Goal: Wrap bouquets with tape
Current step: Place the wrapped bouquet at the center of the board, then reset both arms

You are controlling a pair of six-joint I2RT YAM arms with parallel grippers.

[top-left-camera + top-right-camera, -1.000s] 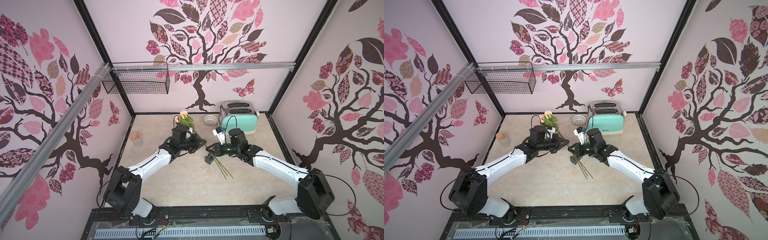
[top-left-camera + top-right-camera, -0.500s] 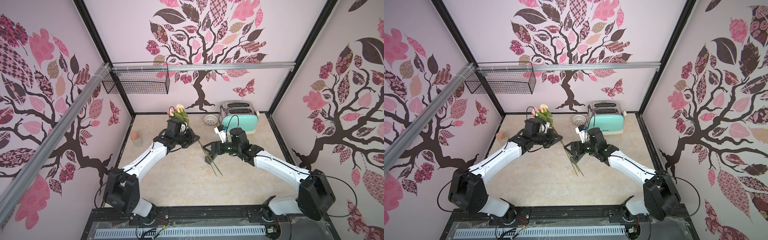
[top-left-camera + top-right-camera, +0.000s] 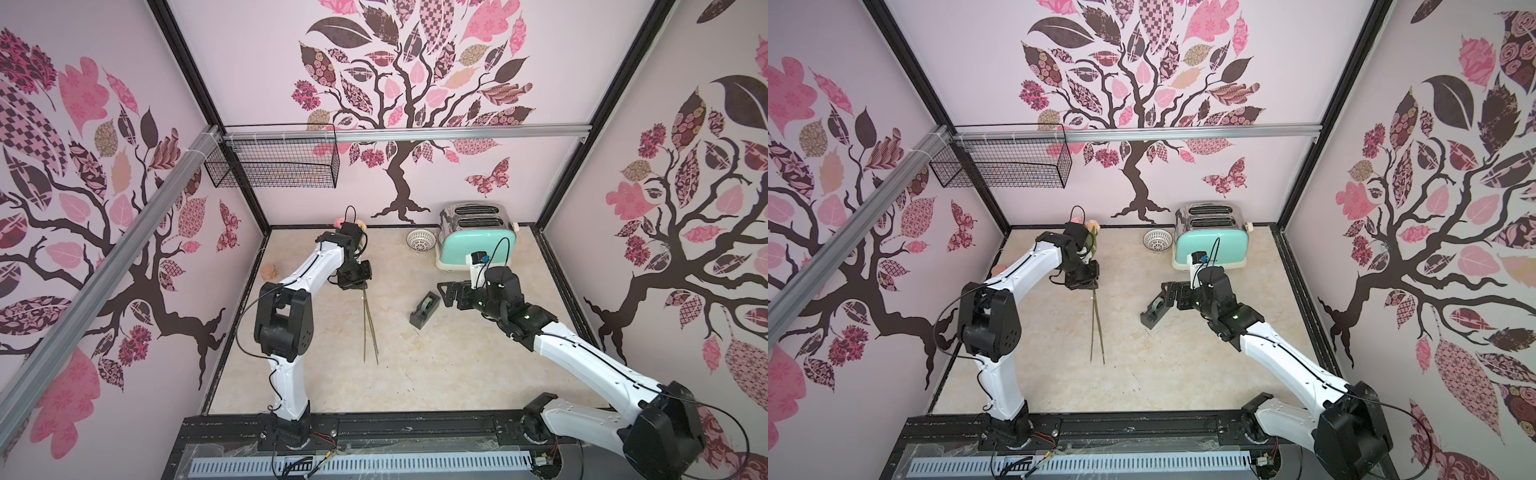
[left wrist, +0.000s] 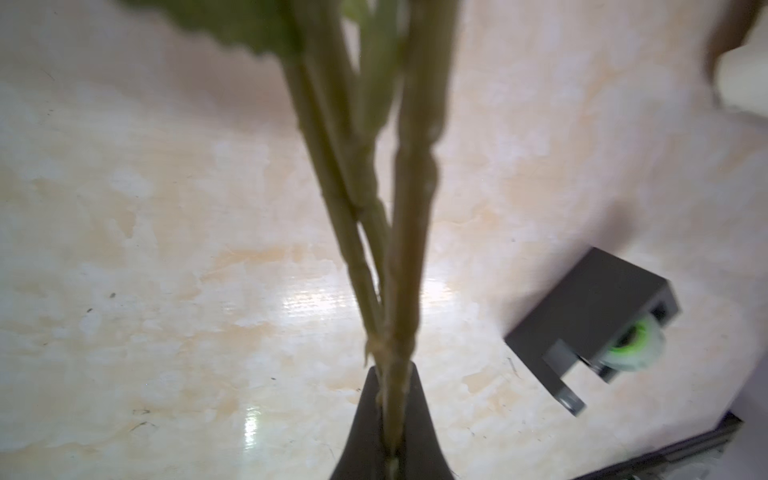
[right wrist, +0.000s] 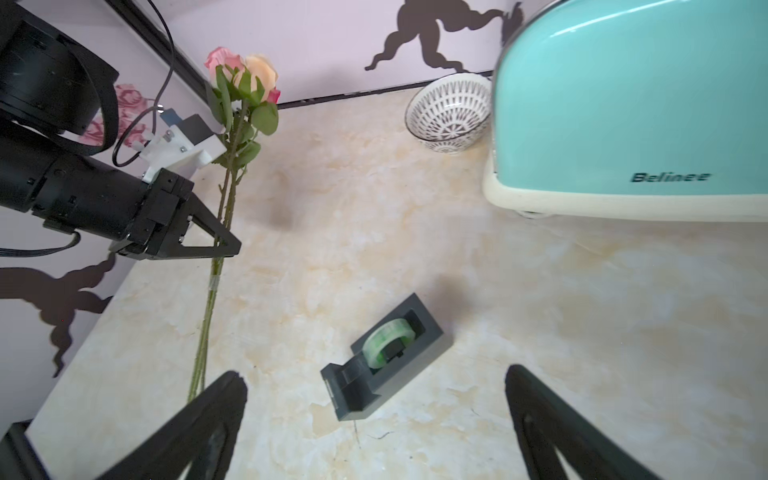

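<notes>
above the bench (image 3: 415, 374) we pinch the bouquet (image 4: 405, 249) by its stems in our left hand (image 4: 392, 370); our right hand (image 3: 444, 294) hangs spread wide near the tape (image 5: 386, 353).

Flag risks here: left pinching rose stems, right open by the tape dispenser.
1. The left gripper pinches the bouquet by its thin stems only, and they splay below the pinch; a tape tug could swing or slip them.
2. The tape dispenser looks unfixed in front of the open right gripper; pulling tape may drag it.
3. The toaster stands close by; a wide right-arm swing might clip it.
</notes>
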